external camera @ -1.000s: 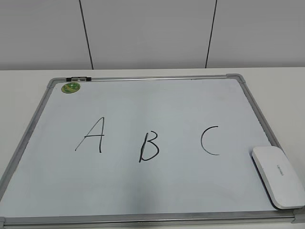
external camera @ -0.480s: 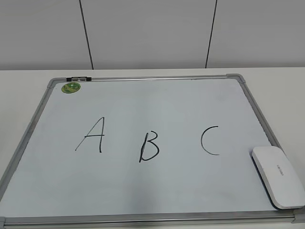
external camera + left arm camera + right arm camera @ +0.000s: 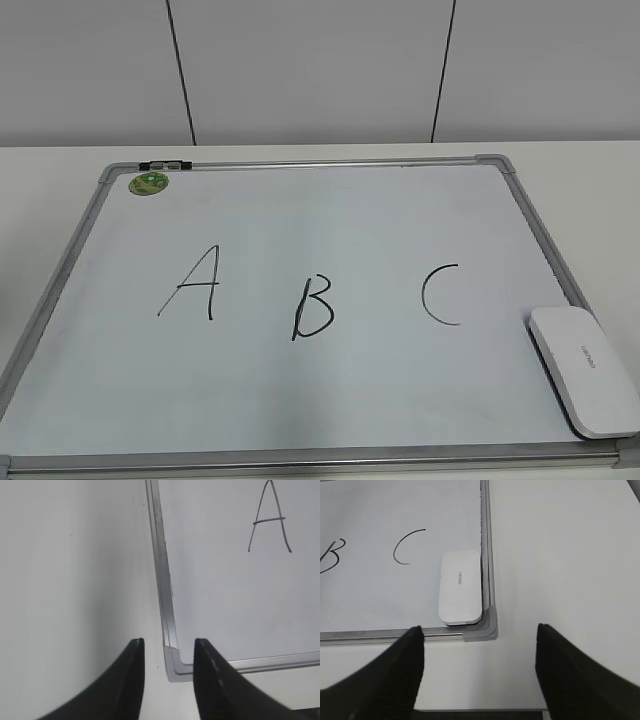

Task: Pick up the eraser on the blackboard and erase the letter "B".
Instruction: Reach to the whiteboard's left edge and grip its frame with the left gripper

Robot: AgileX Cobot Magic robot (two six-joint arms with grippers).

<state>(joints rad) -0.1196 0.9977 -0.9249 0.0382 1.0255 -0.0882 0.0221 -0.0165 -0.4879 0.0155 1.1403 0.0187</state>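
Observation:
The blackboard (image 3: 330, 210) is a white board with a grey frame, lying flat on the table; it bears black letters A, B and C. The letter "B" (image 3: 312, 308) is in the middle; part of it shows in the right wrist view (image 3: 330, 556). The white eraser (image 3: 585, 370) lies at the board's near right corner, also in the right wrist view (image 3: 460, 586). My right gripper (image 3: 479, 632) is open and empty, above the table just in front of that corner. My left gripper (image 3: 168, 647) is open and empty above the board's near left corner (image 3: 176, 666). Neither gripper shows in the exterior view.
A small green round magnet (image 3: 149, 183) sits at the board's far left corner, beside a black clip (image 3: 164, 164) on the frame. White table (image 3: 560, 555) surrounds the board. A white panelled wall (image 3: 310, 70) stands behind.

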